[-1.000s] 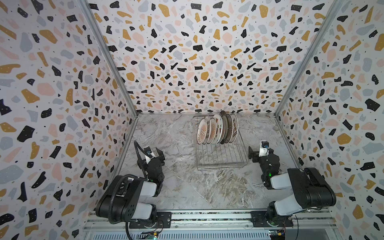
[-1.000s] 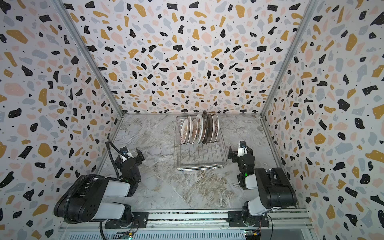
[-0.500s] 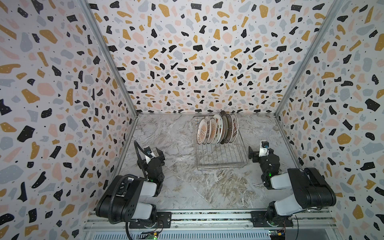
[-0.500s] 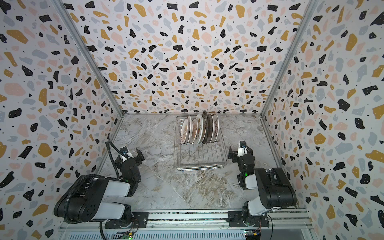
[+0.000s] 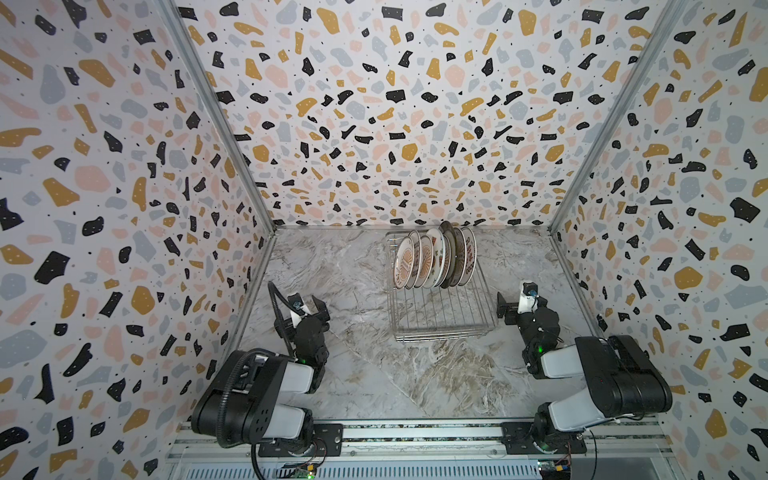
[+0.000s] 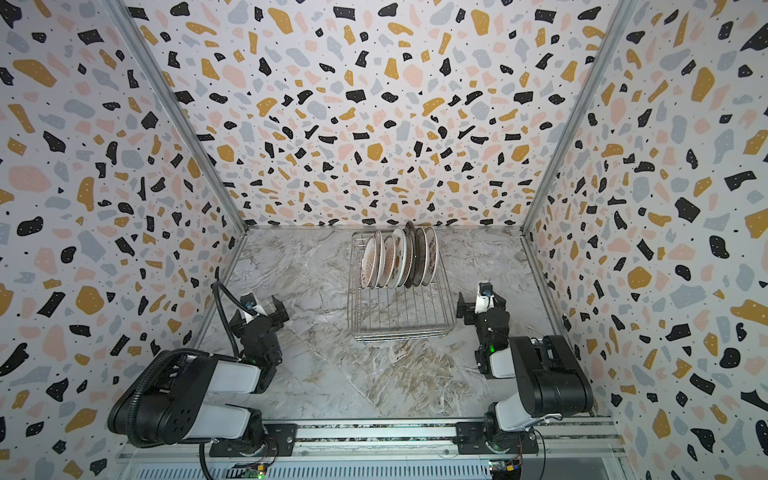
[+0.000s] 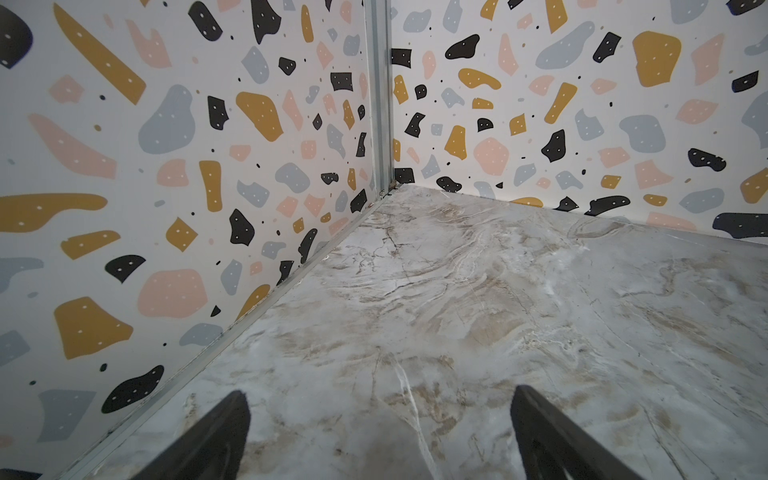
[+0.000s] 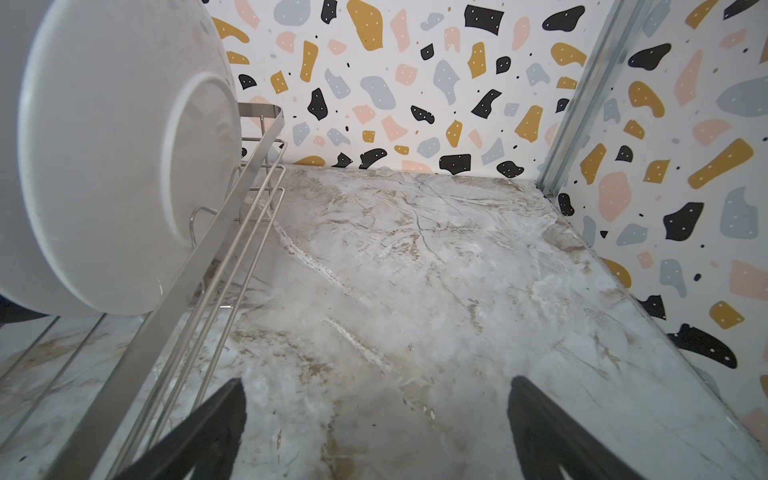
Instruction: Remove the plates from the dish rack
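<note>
Seven or so plates [image 5: 434,259] stand on edge, packed face to back, at the far end of the dish rack [image 5: 440,332]. The near half of the rack is bare wire in both top views. The row runs across the rack from left to right. The orange sunburst faces are turned toward the left arm's side and the plain white backs toward the right arm's side.

The right gripper [image 5: 505,309] sits low just beside the rack's right side, near its front corner. Its fingers are spread wide with nothing between them. In the right wrist view the white back of the end plate [image 8: 104,166] looms over the rack's rim [image 8: 187,282], ahead of the fingers and off to the rack side.

The left gripper [image 5: 318,307] is also spread wide and empty. It is well apart from the rack across bare marble tabletop [image 5: 353,291], and its wrist view looks only at a corner of the walls.

I judge the right arm much the nearer. It would have to rise and reach forward and inward, fingers astride the upper edge of that end plate. The thin, close-packed rims leave little room for a finger.
</note>
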Controlling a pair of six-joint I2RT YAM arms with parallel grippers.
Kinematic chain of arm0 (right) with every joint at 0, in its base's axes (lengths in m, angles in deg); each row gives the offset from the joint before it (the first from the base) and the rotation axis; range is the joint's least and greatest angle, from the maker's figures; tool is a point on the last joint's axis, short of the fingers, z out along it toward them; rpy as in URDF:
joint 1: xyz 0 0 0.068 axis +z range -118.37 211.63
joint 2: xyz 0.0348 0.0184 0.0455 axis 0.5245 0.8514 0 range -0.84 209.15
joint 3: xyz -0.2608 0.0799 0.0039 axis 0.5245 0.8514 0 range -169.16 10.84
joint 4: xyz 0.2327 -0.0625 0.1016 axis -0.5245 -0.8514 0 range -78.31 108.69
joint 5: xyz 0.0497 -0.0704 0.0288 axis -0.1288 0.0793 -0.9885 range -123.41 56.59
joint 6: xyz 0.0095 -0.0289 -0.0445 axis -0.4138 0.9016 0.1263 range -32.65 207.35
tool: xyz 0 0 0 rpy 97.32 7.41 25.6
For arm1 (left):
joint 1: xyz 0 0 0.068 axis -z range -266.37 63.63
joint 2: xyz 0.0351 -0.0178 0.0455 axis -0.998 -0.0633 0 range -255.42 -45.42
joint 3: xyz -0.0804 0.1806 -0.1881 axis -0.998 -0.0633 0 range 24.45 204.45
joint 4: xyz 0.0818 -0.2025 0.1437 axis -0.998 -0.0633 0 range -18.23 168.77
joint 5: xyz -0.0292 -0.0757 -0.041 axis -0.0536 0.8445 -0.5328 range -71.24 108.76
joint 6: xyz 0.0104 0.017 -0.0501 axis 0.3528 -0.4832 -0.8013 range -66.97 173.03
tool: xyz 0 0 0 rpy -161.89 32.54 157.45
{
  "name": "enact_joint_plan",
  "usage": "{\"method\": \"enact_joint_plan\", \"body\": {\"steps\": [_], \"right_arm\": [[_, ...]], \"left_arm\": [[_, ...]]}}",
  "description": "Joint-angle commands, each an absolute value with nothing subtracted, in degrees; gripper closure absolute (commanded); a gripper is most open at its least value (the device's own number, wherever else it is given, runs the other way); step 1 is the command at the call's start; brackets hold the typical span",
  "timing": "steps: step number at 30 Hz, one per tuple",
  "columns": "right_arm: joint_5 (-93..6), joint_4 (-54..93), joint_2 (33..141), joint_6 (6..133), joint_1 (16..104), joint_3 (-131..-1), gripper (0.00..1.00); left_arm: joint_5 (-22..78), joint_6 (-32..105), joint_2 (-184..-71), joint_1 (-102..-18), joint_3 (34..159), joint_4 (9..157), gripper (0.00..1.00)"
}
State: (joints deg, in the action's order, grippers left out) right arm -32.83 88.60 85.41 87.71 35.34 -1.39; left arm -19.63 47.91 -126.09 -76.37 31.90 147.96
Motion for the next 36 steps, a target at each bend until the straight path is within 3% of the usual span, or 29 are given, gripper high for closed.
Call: {"method": "enact_joint_plan", "body": {"steps": [1, 19, 26, 30, 36], "right_arm": [[-33.24, 88.83, 84.39, 88.24, 35.2, -1.64, 0.01], [-32.07, 89.71, 83.81, 88.64, 35.95, -0.82, 0.01], [-31.61, 88.9, 80.12, 89.62, 36.83, 0.2, 0.01], [-31.53, 83.69, 74.15, 89.83, 37.14, 0.1, 0.01], [-33.28, 74.91, 60.45, 88.59, 37.3, -0.13, 0.01]], "left_arm": [[-19.74, 47.97, -125.35, -76.62, 32.54, 150.01, 0.0], [-19.19, 48.29, -124.98, -76.62, 32.19, 150.23, 0.0], [-17.43, 49.08, -119.95, -76.56, 31.27, 147.81, 0.0], [-15.79, 49.74, -117.22, -76.53, 30.92, 146.27, 0.0], [-11.43, 48.53, -105.78, -76.53, 33.54, 132.49, 0.0]]}}
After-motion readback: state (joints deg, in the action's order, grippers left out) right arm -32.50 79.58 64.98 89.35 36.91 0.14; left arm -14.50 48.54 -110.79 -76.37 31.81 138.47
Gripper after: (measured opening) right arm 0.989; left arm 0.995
